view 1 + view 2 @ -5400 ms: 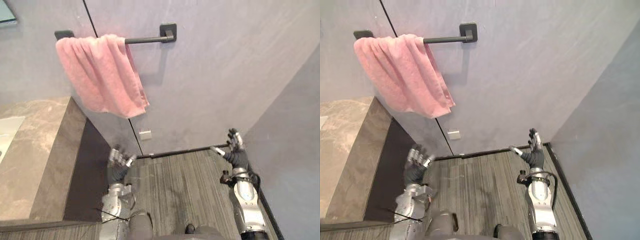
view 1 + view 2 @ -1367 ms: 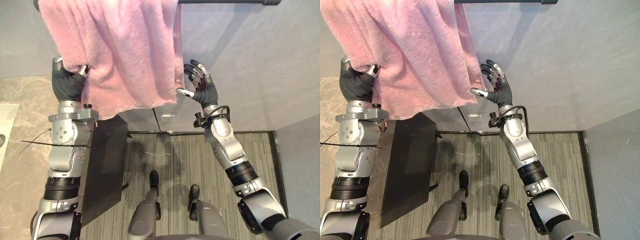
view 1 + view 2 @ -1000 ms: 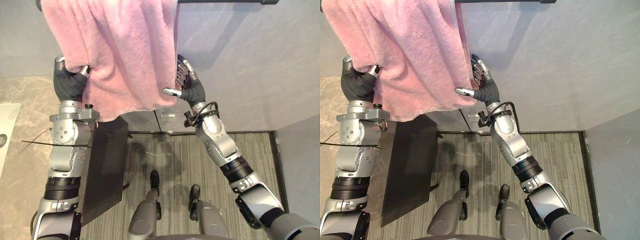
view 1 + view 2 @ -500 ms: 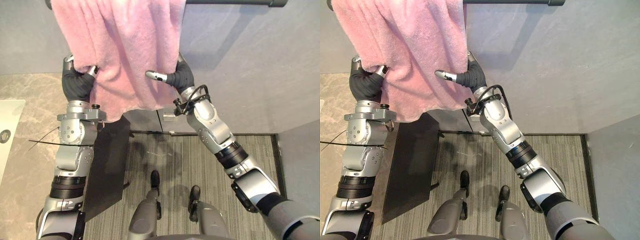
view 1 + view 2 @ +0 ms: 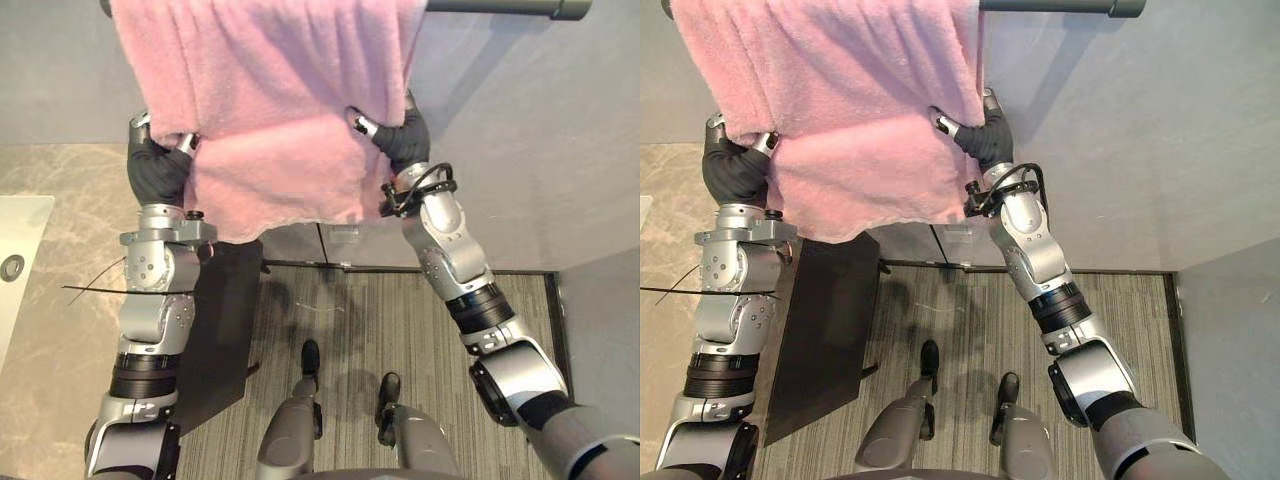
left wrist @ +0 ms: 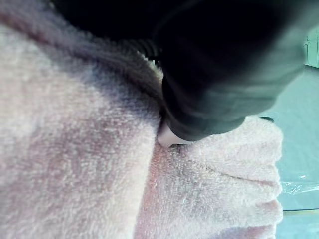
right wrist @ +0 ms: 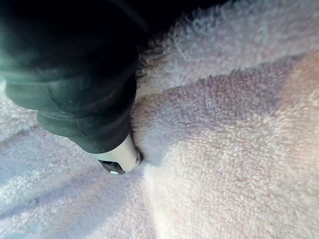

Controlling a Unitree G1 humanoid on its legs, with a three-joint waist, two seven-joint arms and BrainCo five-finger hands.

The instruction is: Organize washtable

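**Both hands pinch the hanging towel at its side edges**

Left eye view: the pink towel (image 5: 270, 100) hangs over a dark rail (image 5: 500, 6) along the top of the frame, its width running left to right with the rail. The left hand (image 5: 155, 168) sits at the towel's left edge, about halfway down. Its thumb lies on the front of the cloth and its fingers are tucked behind. The right hand (image 5: 400, 140) does the same at the right edge, a little higher. The towel spans the gap between them, so each hand has its own side and neither is better placed. The marble counter (image 5: 50, 300) lies at lower left, well below the cloth.

Right eye view: the same layout, with the towel (image 5: 840, 100) stretched fairly flat between the left hand (image 5: 732, 170) and the right hand (image 5: 985, 140). Its lower hem hangs loose below both.

Left wrist view: the left hand's (image 6: 224, 74) thumb tip presses into the towel (image 6: 75, 164), which creases around it. This reads as a closed pinch on the edge.

Right wrist view: the right hand's (image 7: 84, 84) thumb tip digs into a fold of the towel (image 7: 224, 149), likewise closed on it.

The next move probably turns on keeping both pinches level, so that any pull runs along the rail and not down off it.
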